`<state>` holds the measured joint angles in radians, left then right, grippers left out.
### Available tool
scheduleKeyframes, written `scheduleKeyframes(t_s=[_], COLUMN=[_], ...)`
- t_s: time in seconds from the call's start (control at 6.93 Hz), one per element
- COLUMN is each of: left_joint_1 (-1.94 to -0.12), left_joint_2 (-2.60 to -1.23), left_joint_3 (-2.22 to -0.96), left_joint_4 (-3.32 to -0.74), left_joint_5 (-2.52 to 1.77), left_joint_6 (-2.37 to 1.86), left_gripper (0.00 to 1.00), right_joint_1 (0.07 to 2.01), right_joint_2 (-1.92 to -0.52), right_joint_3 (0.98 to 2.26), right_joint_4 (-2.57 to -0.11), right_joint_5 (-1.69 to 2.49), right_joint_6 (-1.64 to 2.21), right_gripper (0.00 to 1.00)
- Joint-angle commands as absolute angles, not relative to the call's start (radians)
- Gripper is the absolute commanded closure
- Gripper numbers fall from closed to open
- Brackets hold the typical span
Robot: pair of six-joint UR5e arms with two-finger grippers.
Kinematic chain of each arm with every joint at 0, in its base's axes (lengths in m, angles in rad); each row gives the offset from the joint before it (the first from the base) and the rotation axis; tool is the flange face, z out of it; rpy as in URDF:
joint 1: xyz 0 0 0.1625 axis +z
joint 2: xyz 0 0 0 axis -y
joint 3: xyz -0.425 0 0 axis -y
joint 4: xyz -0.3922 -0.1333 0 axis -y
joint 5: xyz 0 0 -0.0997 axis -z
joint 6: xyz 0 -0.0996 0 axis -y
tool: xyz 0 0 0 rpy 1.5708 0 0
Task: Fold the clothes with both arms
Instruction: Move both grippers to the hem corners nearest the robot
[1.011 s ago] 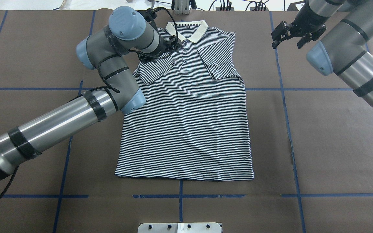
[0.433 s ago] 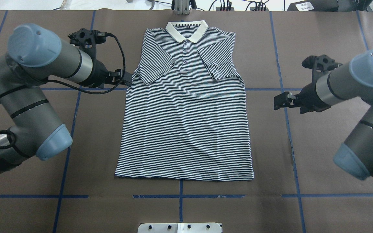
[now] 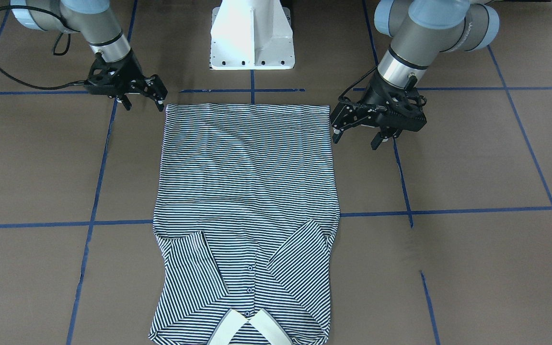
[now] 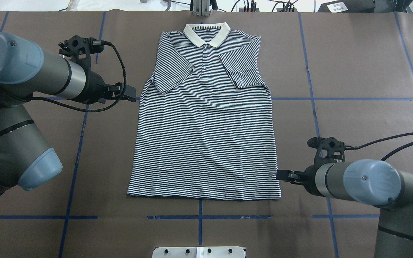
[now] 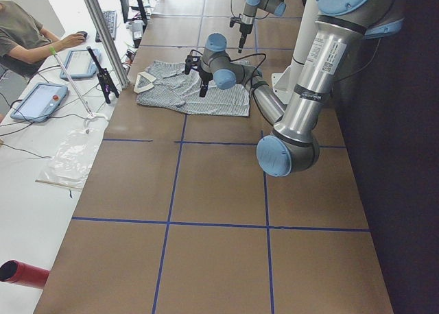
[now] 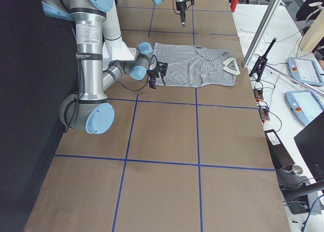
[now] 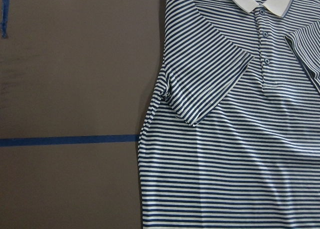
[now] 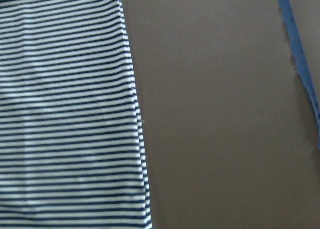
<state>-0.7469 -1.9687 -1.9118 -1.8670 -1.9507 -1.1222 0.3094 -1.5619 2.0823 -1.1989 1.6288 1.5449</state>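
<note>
Polo shirt (image 4: 204, 136) is our landmark: it lies flat and front-up in the middle of the desk (image 4: 353, 71), collar (image 4: 206, 33) on the side away from the robot, so each of its long sides faces one arm.

Our left gripper (image 4: 129, 94) hangs high just off the shirt's side, level with the armpit in the overhead view. The front-facing view puts it nearer the hem (image 4: 203, 196), so we cannot settle how far along that side it stands. Our right gripper (image 4: 281, 175) is at the opposite side, its tips at the fabric edge just above the hem. In the front-facing view both have their jaws apart and hold nothing.

We judge the right one sits low because a flat edge has to be pinched at desk level.

Inward from the left gripper, the sleeve (image 4: 170, 77) beside it is turned in over the chest, and the other sleeve (image 4: 238, 71) likewise. That trims the shirt to a plain rectangle, which we read as readiness for the body folds.
</note>
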Motion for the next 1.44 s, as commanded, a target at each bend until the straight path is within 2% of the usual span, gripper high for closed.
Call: scheduleKeyframes(t_s=[0.0, 0.43, 1.01, 1.16, 1.3], left_joint_1=[-0.742, -0.741, -0.741, -0.741, -0.741], left_joint_2=[-1.976, -1.979, -1.980, -1.980, -1.980], left_joint_3=[-1.913, -1.907, -1.901, -1.901, -1.901], left_joint_4=[-1.867, -1.867, -1.868, -1.868, -1.868], left_joint_5=[-1.954, -1.956, -1.957, -1.957, -1.957], left_joint_6=[-1.146, -1.154, -1.154, -1.154, -1.154], left_gripper=[0.00, 0.00, 0.00, 0.00, 0.00], right_joint_1=[0.236, 0.225, 0.252, 0.252, 0.250], right_joint_2=[-1.543, -1.432, -1.434, -1.437, -1.434], right_joint_3=[2.050, 1.991, 1.990, 1.987, 1.985], right_joint_4=[-1.207, -1.302, -1.308, -1.308, -1.308], right_joint_5=[1.591, 1.595, 1.605, 1.606, 1.606], right_joint_6=[1.575, 1.568, 1.562, 1.562, 1.562], right_gripper=[0.00, 0.00, 0.04, 0.07, 0.21])
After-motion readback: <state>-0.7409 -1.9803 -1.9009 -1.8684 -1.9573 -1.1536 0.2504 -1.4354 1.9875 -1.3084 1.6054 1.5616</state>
